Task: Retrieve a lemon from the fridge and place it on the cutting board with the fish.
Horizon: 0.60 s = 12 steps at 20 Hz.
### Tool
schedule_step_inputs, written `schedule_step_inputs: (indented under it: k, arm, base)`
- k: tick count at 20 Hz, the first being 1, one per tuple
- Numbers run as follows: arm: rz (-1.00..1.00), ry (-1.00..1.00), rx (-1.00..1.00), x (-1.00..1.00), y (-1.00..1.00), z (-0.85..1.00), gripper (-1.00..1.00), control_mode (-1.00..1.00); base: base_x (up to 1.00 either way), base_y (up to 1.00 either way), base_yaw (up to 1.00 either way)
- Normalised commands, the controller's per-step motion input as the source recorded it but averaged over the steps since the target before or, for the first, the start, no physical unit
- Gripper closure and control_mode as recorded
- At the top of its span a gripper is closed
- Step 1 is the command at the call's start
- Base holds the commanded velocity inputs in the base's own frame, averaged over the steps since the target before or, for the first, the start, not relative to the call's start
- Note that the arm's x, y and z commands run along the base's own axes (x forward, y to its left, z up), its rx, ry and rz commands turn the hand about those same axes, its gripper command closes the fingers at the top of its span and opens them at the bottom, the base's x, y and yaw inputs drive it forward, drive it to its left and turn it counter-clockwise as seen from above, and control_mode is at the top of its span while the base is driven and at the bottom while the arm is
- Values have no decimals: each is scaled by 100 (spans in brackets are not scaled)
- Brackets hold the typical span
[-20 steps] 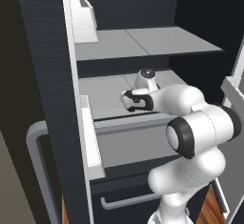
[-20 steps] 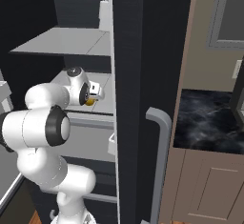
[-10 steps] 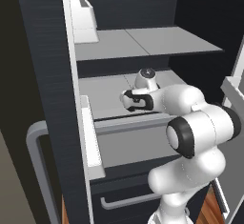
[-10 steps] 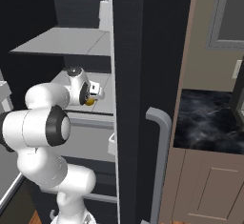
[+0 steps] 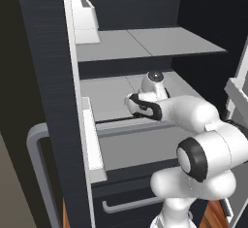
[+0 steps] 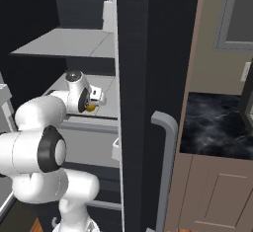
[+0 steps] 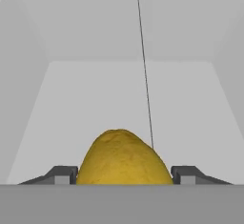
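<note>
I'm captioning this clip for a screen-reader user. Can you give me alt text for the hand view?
A rounded yellow-orange lemon sits between the hand's two dark finger tips, which press against its sides. It lies on a pale grey fridge shelf with grey walls rising behind and at both sides.

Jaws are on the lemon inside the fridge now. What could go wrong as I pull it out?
1. The lemon is rounded and sits between the fingertips near their ends, so it may slip or roll free once lifted.
2. The gripper is deep on the middle shelf under the upper shelf; lifting too high may hit it.
3. The open fridge door stands close beside the arm; a wide swing may clip it.
</note>
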Motion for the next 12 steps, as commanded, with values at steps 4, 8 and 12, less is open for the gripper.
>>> schedule_step_inputs:
  k: [4, 8, 12]
  arm:
    - [-2, -1, 3, -96, -3, 62, 100, -100]
    - [-8, 0, 4, -91, -11, 89, 100, -100]
    - [-9, 0, 1, -97, -15, 95, 100, -100]
  base:
    - [0, 0, 0]
    - [0, 0, 0]
    - [0, 0, 0]
